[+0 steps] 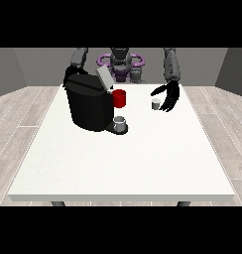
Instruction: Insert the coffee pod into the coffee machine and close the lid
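Pod [155, 103]: beside spread-fingered hand [168, 97] at view's right; other hand's fingers indiscernible. Advised: pinch pod upright before carrying to machine [88, 101].

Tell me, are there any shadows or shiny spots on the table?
In the front view the white table is lit evenly with no glare; only a faint shadow sits under the black coffee machine and the grey cup at its base; the small pod casts almost none.

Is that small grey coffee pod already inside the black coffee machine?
No: the small grey coffee pod stands on the white table, apart from the black coffee machine, beside the hand at the view's right.
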Motion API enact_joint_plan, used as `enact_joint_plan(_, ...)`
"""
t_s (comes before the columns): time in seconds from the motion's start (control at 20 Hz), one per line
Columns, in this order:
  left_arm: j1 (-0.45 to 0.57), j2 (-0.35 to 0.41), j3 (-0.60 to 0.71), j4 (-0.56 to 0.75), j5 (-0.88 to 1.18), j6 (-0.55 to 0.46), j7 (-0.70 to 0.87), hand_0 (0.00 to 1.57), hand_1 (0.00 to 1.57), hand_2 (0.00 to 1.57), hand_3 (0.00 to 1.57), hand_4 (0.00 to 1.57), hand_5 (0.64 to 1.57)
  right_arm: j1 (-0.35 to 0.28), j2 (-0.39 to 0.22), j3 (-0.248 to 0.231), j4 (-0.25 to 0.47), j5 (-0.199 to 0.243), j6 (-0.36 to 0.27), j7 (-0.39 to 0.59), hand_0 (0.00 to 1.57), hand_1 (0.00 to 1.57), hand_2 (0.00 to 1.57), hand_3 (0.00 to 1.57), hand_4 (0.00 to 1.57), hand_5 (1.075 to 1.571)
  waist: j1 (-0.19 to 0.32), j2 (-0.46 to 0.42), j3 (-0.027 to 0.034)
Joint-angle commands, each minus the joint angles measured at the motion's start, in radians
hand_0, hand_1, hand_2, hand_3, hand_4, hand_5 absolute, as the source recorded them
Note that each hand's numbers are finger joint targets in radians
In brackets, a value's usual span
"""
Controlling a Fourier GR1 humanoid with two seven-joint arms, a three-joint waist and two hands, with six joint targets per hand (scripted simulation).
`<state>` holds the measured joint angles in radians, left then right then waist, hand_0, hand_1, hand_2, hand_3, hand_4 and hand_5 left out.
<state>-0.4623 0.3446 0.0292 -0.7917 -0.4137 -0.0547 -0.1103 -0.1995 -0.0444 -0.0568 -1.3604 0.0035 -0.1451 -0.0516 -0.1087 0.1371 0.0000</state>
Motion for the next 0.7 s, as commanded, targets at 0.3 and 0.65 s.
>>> enact_joint_plan(0.3, -0.068, -0.002, 0.009, 0.127, -0.113, 0.155, -0.089, 0.72, 0.72, 0.85, 0.62, 0.15, 1.571, -0.02, 0.001, 0.029, -0.052, 0.015, -0.007, 0.068, 0.0, 0.0, 0.0, 0.0, 0.49, 1.571, -0.045, 0.013, -0.0006)
enact_joint_plan(0.65, -0.08, -0.02, -0.002, 0.175, -0.173, 0.208, -0.129, 0.92, 0.92, 1.04, 0.83, 0.36, 1.571, -0.03, 0.012, -0.004, -0.004, -0.01, -0.021, 0.015, 0.0, 0.0, 0.0, 0.0, 0.51, 1.571, -0.021, 0.009, -0.0003)
